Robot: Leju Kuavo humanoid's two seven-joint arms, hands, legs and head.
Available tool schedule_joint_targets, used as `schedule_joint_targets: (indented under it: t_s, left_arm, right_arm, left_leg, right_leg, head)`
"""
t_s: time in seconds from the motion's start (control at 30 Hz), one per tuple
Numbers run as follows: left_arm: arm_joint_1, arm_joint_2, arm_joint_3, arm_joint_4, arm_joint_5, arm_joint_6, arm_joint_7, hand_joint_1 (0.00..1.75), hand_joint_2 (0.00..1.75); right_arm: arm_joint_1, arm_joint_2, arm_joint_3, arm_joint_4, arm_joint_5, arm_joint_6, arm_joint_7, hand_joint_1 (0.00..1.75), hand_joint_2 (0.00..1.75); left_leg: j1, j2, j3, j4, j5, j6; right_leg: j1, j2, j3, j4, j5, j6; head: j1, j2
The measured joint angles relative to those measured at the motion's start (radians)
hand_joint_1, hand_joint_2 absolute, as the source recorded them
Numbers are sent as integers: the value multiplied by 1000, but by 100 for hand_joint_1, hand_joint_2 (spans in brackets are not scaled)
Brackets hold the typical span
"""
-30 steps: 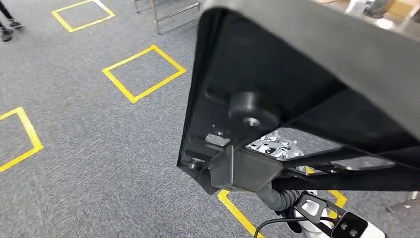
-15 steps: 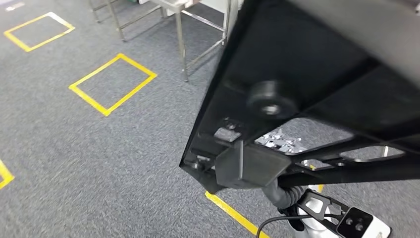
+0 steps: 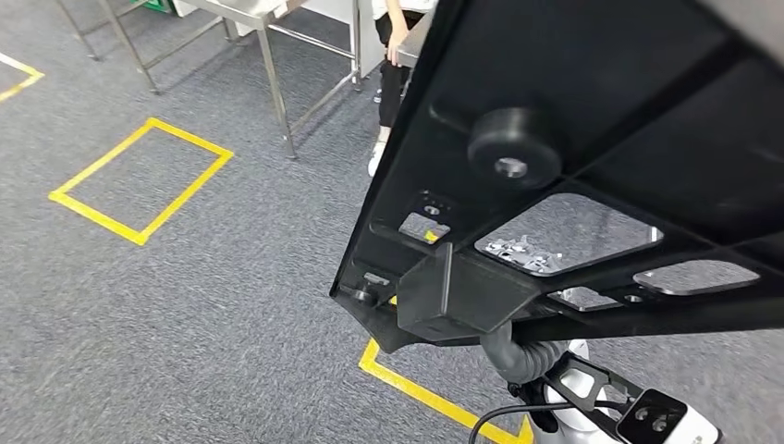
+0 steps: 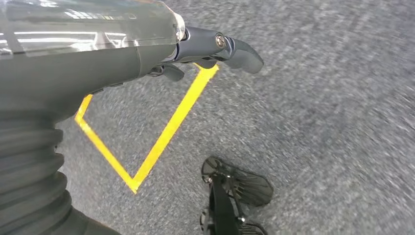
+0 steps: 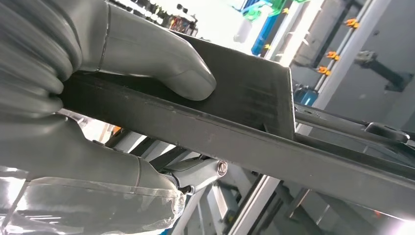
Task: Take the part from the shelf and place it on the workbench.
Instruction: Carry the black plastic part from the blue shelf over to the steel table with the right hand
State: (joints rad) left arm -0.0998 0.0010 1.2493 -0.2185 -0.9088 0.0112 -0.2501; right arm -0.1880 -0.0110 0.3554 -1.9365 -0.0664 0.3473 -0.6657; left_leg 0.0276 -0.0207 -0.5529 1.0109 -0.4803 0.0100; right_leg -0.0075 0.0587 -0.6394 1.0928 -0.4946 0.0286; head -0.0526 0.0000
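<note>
A large black moulded part [image 3: 592, 111] with ribs, cut-outs and a round boss hangs close in front of the head view, covering its right and upper side. My right hand [image 5: 73, 98] grips the part's edge [image 5: 244, 127], thumb pressed on one face and the other fingers under it. Its grey ribbed wrist [image 3: 513, 356] shows below the part. My left hand [image 4: 210, 46] hangs beside my body over the carpet, fingers apart and holding nothing.
Grey carpet carries yellow tape squares [image 3: 139, 180] and a tape corner [image 3: 407, 384] near my feet. Steel table legs [image 3: 275, 92] stand at the top, with a person [image 3: 393, 55] beside them. Shelving and racks [image 5: 342, 58] blur behind the part.
The camera has turned: the tape squares slid left and down, and a person came into view beside the table legs at the top. The part stays in my right hand.
</note>
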Motion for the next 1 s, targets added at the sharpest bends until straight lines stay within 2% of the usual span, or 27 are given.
schedule_joint_targets:
  t_s: [0.03,0.07,0.1,0.13,0.17,0.2,0.27,0.3,0.33,0.37,0.4,0.43,0.47,0.53,0.57,0.6,0.63,0.67,0.7,0.73,0.77,0.8,0.83,0.87,0.9,0.93,1.0]
  left_arm:
    - [1,0,-3,0,-2,0,0,0,175]
    - [3,0,-5,0,-2,0,0,0,175]
    - [4,0,-7,0,-3,0,1,0,175]
    - [5,0,-8,0,-3,0,2,0,175]
    - [4,-1,-9,0,-3,0,3,0,175]
    - [2,-3,-10,0,-3,0,4,0,175]
    - [0,-9,-11,0,-1,0,5,0,175]
    - [0,-13,-11,0,0,0,5,0,175]
    - [-1,-17,-11,0,3,1,6,0,175]
    - [-1,-20,-11,0,6,1,6,0,175]
    - [-3,-23,-11,0,10,1,7,0,175]
    - [-5,-27,-11,0,13,1,7,0,175]
    - [-7,-31,-11,0,15,0,7,0,175]
    - [-6,-37,-10,0,19,-2,7,0,175]
    - [-3,-39,-10,0,19,-4,7,0,175]
    - [1,-41,-10,0,19,-5,7,0,175]
    - [3,-41,-10,0,19,-6,7,0,175]
    - [5,-42,-10,0,19,-8,7,0,175]
    - [5,-43,-10,0,19,-9,7,0,175]
    - [5,-44,-10,0,20,-10,7,0,175]
    - [5,-45,-9,0,20,-12,7,0,175]
    - [5,-47,-9,0,22,-13,7,0,175]
    - [4,-48,-9,1,24,-14,8,0,175]
    - [4,-50,-8,1,26,-15,8,0,175]
    - [2,-51,-8,1,28,-15,8,0,175]
    - [0,-54,-8,0,29,-16,7,0,175]
    - [-3,-58,-8,0,31,-18,6,0,175]
  right_arm:
    - [-3,-1,2,0,0,-5,0,175,175]
    - [-5,-3,4,0,-1,-8,0,175,175]
    - [-5,-5,6,1,-1,-11,0,175,175]
    - [-4,-8,8,2,-1,-13,0,175,175]
    - [-4,-11,9,2,-2,-15,0,175,175]
    - [-4,-14,11,3,-2,-16,0,175,175]
    - [-7,-17,16,4,-3,-15,0,175,175]
    - [-9,-18,20,5,-3,-14,0,175,175]
    - [-12,-19,23,8,-4,-12,0,175,175]
    - [-14,-20,26,11,-6,-9,0,175,175]
    - [-15,-21,28,14,-9,-4,0,175,175]
    - [-16,-22,30,17,-13,0,0,175,175]
    - [-20,-23,31,21,-17,4,0,175,175]
    - [-28,-25,36,30,-23,11,0,175,175]
    - [-31,-26,37,35,-25,14,0,175,175]
    - [-31,-27,38,40,-26,17,0,175,175]
    - [-31,-28,38,45,-27,19,0,175,175]
    - [-31,-30,38,50,-28,21,0,175,175]
    - [-31,-31,38,54,-29,22,0,175,175]
    - [-31,-32,38,57,-31,25,0,175,175]
    - [-32,-33,38,60,-32,30,0,175,175]
    - [-33,-33,38,63,-32,35,0,175,175]
    - [-34,-33,39,66,-31,40,0,175,175]
    - [-35,-33,39,68,-29,43,0,175,175]
    - [-36,-33,40,70,-28,44,0,175,175]
    - [-36,-33,40,72,-27,44,0,175,175]
    - [-42,-34,40,75,-24,42,0,175,175]
  left_leg:
    - [-2,13,0,0,-1,4]
    - [-5,27,0,0,-2,7]
    - [-7,40,0,0,-3,8]
    - [-8,53,2,0,-5,9]
    - [-10,65,4,0,-7,8]
    - [-11,75,8,0,-10,7]
    - [-15,95,17,0,-17,2]
    - [-17,104,19,0,-20,-2]
    - [-19,114,22,0,-23,-6]
    - [-20,125,24,-2,-24,-10]
    - [-21,133,27,-4,-27,-14]
    - [-20,126,30,-2,-31,-19]
    - [-19,106,26,15,-45,-22]
    - [-15,53,-15,111,-100,-27]
    - [-14,38,-50,181,-132,-29]
    - [-13,33,-81,240,-152,-32]
    - [-13,31,-102,273,-154,-34]
    - [-12,30,-105,268,-134,-36]
    - [-10,26,-90,224,-98,-37]
    - [-6,14,-64,156,-57,-38]
    - [-2,-9,-37,92,-28,-37]
    - [0,-28,-18,46,-13,-34]
    - [1,-43,-8,23,-10,-30]
    - [-1,-47,-6,19,-14,-23]
    - [-1,-38,-6,19,-13,-15]
    - [-2,-29,-5,16,-10,-8]
    - [0,-6,-3,9,-6,5]
  right_leg:
    - [0,-27,-32,65,-32,4]
    - [-1,-41,-66,133,-61,6]
    - [-3,-47,-93,187,-78,8]
    - [-4,-51,-105,210,-77,8]
    - [-4,-54,-94,189,-56,6]
    - [-2,-62,-65,133,-22,2]
    - [9,-108,7,-7,32,-14]
    - [16,-126,29,-52,44,-22]
    - [22,-136,37,-72,45,-27]
    - [25,-128,36,-74,44,-30]
    - [22,-114,36,-78,47,-34]
    - [19,-103,39,-84,49,-38]
    - [14,-93,43,-91,53,-43]
    - [9,-71,47,-99,56,-51]
    - [8,-58,48,-99,56,-53]
    - [8,-45,48,-98,56,-54]
    - [7,-31,48,-97,55,-54]
    - [6,-16,49,-95,54,-52]
    - [5,-2,50,-92,53,-50]
    - [4,12,50,-87,50,-46]
    - [4,25,48,-80,47,-40]
    - [3,36,44,-74,45,-34]
    - [3,47,38,-70,45,-28]
    - [2,57,33,-69,46,-21]
    - [0,66,30,-70,49,-14]
    - [0,62,28,-69,49,-8]
    - [2,13,6,-23,22,2]
  head:
    - [0,0]
    - [0,0]
    - [0,0]
    - [0,0]
    - [0,0]
    - [0,0]
    - [0,0]
    - [0,0]
    - [0,0]
    - [0,0]
    - [0,0]
    - [0,0]
    - [0,0]
    - [0,0]
    - [0,0]
    - [0,0]
    - [0,0]
    - [0,0]
    - [0,0]
    - [0,0]
    - [0,0]
    - [0,0]
    - [0,0]
    - [0,0]
    - [0,0]
    - [0,0]
    - [0,0]
